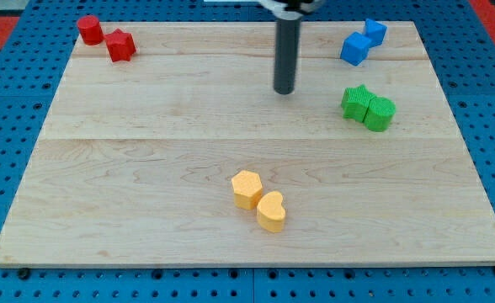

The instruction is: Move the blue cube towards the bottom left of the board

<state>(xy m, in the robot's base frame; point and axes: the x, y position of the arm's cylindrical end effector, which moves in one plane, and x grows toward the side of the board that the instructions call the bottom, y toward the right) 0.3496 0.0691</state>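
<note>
Two blue blocks sit at the view's top right. The blue cube [356,49] is the lower left one; a second blue block [375,32] touches its upper right. My tip [284,90] is the end of a dark rod coming down from the view's top centre. It stands to the left of the blue cube and a little below it, with a clear gap between them. It touches no block.
A red cylinder [90,29] and a red block [120,45] sit at the top left. A green star block [357,102] and a green cylinder [380,113] lie right of my tip. A yellow hexagon [247,188] and a yellow heart [271,210] lie bottom centre on the wooden board [146,168].
</note>
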